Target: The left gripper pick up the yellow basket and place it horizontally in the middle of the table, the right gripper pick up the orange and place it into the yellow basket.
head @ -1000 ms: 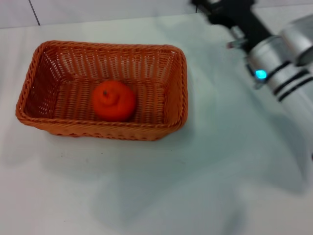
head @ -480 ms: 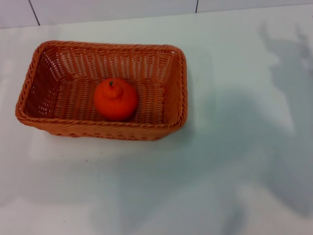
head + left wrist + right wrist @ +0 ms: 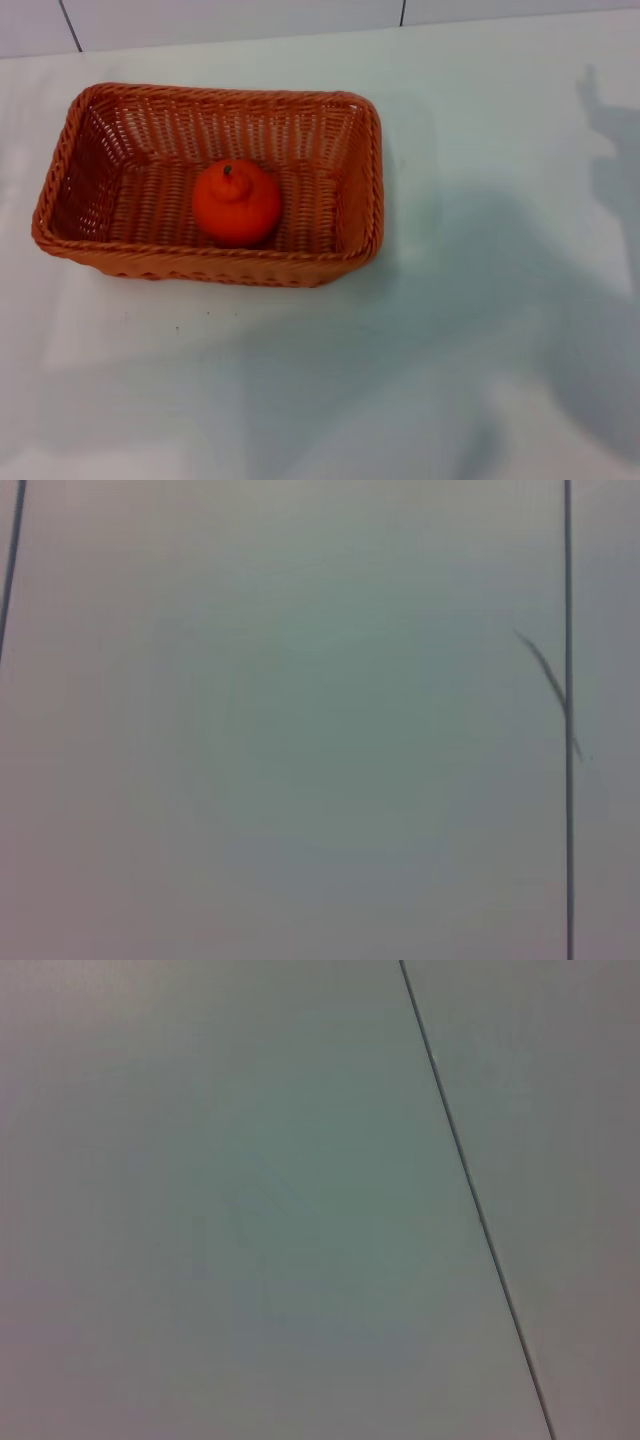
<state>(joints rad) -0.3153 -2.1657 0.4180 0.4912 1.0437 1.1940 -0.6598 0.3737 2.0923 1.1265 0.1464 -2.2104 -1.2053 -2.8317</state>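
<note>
head view: a rectangular orange-brown wicker basket (image 3: 210,185) with a braided rim sits on the white bench (image 3: 470,330), toward the left and far side, its long side running left to right; a bright orange (image 3: 236,203) with a knobby top and short dark stem rests upright on the basket's floor, near the middle, closer to the near wall; soft grey shadows fall across the bench at the right and near edge; neither gripper shows here, so the state of their fingers cannot be told.

left wrist view: only a pale flat surface with thin dark seam lines (image 3: 568,720); no fingers visible.

right wrist view: a pale flat surface crossed by one slanting dark seam (image 3: 470,1200); no fingers visible.
</note>
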